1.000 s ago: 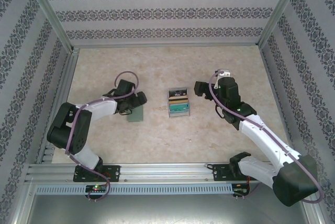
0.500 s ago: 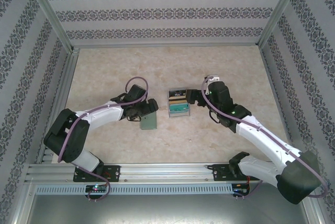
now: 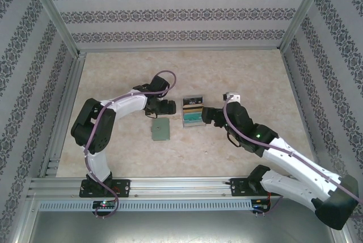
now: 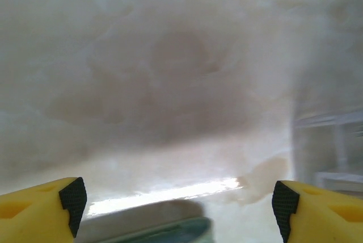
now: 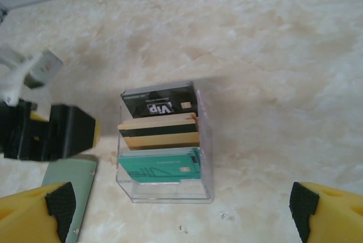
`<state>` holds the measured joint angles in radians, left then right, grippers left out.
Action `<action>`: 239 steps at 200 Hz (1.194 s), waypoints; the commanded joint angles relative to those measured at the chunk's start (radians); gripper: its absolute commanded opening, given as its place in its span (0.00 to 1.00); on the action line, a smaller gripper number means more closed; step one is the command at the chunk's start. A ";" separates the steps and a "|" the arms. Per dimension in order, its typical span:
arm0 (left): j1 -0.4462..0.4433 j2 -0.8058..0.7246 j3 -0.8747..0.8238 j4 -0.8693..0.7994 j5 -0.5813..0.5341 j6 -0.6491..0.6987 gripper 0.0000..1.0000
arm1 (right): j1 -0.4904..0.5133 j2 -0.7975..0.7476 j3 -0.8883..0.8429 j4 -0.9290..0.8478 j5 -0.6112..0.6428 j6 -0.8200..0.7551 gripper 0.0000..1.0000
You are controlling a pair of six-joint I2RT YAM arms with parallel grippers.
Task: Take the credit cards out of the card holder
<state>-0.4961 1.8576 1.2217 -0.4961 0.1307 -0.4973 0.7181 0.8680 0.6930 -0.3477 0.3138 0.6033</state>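
The credit cards stand in a clear plastic box (image 5: 205, 141): a black card (image 5: 161, 104) at the back, a tan-gold one (image 5: 161, 132) in the middle, a teal-green one (image 5: 159, 166) in front. The card holder (image 3: 160, 130), a flat grey-green wallet, lies on the table to the left of the box and nearer the arms. My left gripper (image 3: 166, 107) stands open just left of the box, beyond the wallet, with nothing between its fingers. My right gripper (image 3: 209, 114) is open right of the box, well above the table.
The marble-look table (image 3: 249, 72) is walled by patterned panels at the back and sides. An aluminium rail (image 3: 181, 186) runs along the near edge. The left wrist view is blurred; the wallet's edge (image 4: 164, 231) shows low down and the clear box (image 4: 329, 152) at right.
The left gripper slid the wallet rightward toward the box, let it go and moved beyond it. The right gripper came left and nearer, up to the box.
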 commanded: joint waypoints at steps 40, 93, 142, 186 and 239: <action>-0.054 0.041 0.048 -0.193 -0.112 0.198 0.92 | 0.011 -0.061 -0.045 -0.064 0.072 0.020 0.98; -0.054 0.034 0.031 -0.251 -0.220 0.185 0.91 | 0.011 0.017 -0.008 -0.031 0.033 -0.010 0.98; 0.002 -0.063 -0.096 -0.274 -0.286 0.095 0.92 | 0.021 0.132 0.044 0.024 -0.024 -0.044 0.98; 0.011 -0.202 -0.291 -0.268 -0.252 -0.032 0.91 | 0.033 0.255 0.123 0.046 -0.081 -0.092 0.98; -0.085 -0.405 -0.477 -0.171 -0.114 -0.183 0.90 | 0.059 0.396 0.217 0.052 -0.138 -0.127 0.98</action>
<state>-0.5167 1.5162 0.7982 -0.6727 -0.0536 -0.5720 0.7578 1.2209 0.8577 -0.3096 0.2180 0.5125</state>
